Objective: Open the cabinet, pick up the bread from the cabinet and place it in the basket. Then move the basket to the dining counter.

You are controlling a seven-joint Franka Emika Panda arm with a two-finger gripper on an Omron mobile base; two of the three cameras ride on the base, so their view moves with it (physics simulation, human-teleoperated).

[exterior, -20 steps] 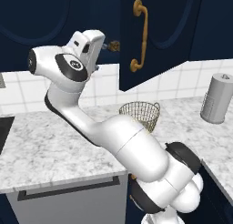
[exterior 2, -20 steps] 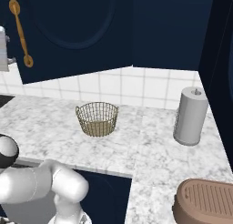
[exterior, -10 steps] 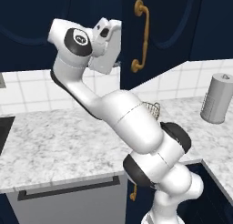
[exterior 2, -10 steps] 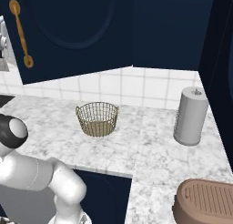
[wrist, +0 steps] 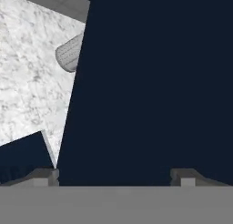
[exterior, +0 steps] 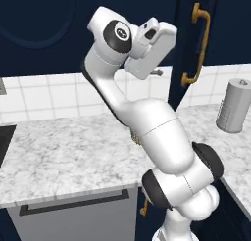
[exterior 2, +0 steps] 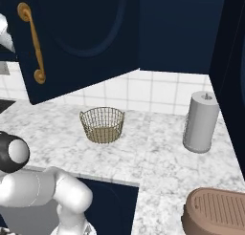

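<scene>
The navy cabinet door (exterior 2: 86,33) stands swung partly out, its brass handle (exterior 2: 33,43) facing the room; the same door (exterior: 181,29) and handle (exterior: 197,44) show in the left base view. My gripper (exterior: 158,72) is raised just left of the door's edge. In the hand view the gripper (wrist: 116,175) is open, its fingertips (wrist: 45,175) far apart with the dark door face close in front. The golden wire basket (exterior 2: 102,125) sits empty on the marbled counter (exterior 2: 158,153); a sliver of the basket (exterior: 133,136) peeks out behind my arm. The bread is hidden.
A grey paper towel roll (exterior 2: 201,122) stands right of the basket, also seen as the roll (exterior: 235,105) and roll (wrist: 68,52). A brown ridged object (exterior 2: 217,215) lies at the counter's near right corner. A grey drawer with black handle (exterior: 73,205) sits below the counter.
The cabinet door has swung outward, its handle shifting right in both base views. My arm has risen and moved right along with the door.
</scene>
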